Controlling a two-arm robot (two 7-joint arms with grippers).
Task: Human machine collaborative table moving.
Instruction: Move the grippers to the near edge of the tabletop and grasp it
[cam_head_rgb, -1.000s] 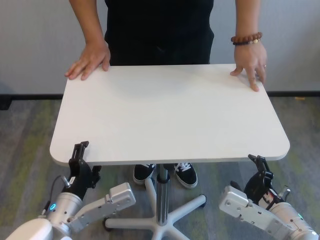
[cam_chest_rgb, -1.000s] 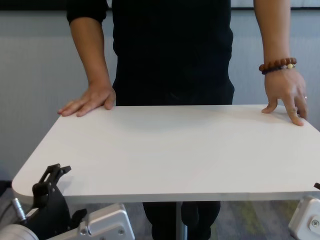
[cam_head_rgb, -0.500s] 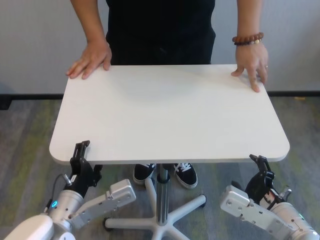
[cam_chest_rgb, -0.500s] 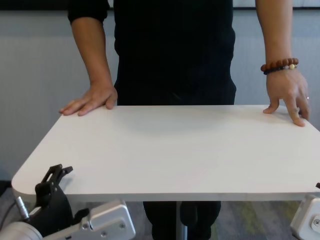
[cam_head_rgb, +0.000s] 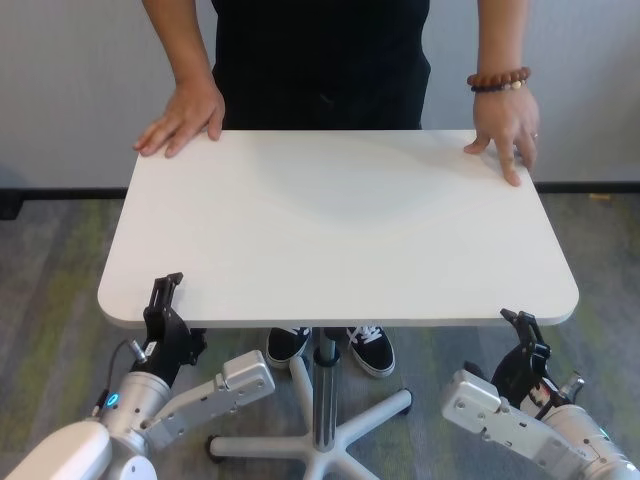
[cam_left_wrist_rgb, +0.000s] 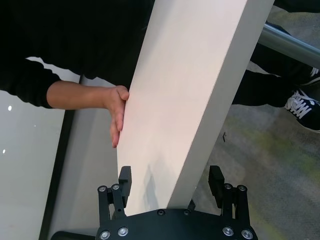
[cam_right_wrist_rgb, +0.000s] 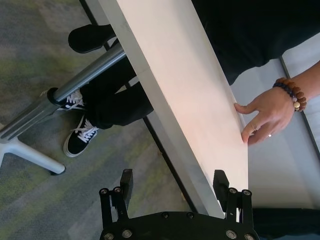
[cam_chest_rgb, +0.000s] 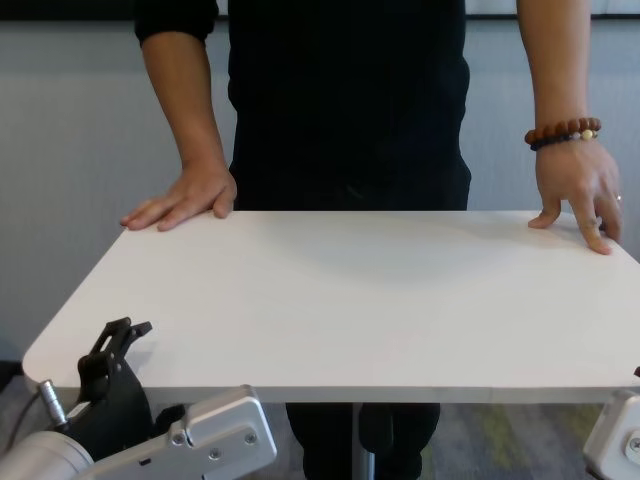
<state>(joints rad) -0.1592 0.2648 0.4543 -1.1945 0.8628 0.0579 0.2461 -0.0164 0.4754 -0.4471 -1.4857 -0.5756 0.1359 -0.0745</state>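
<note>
The table (cam_head_rgb: 340, 225) has a white top on a silver pole (cam_head_rgb: 322, 395). On its far side stands the human (cam_head_rgb: 320, 50) in a black top, with one hand on each far corner and a beaded bracelet (cam_head_rgb: 497, 78) on one wrist. My left gripper (cam_head_rgb: 165, 305) is open at the near left corner. In the left wrist view its gripper (cam_left_wrist_rgb: 170, 181) straddles the tabletop's edge (cam_left_wrist_rgb: 200, 125) without clamping it. My right gripper (cam_head_rgb: 520, 335) is open at the near right corner. In the right wrist view that gripper (cam_right_wrist_rgb: 173, 184) also has the tabletop's edge (cam_right_wrist_rgb: 165, 115) between its jaws.
The table's star-shaped base (cam_head_rgb: 385, 408) stands on grey-green carpet between my two forearms. The human's black-and-white shoes (cam_head_rgb: 372, 348) are beside the pole. A pale wall (cam_head_rgb: 70, 90) with a dark skirting runs close behind the human.
My left gripper has crept slightly forward and to the right at the near left corner. The human's hands have shifted a touch to the right. The right gripper has barely moved.
</note>
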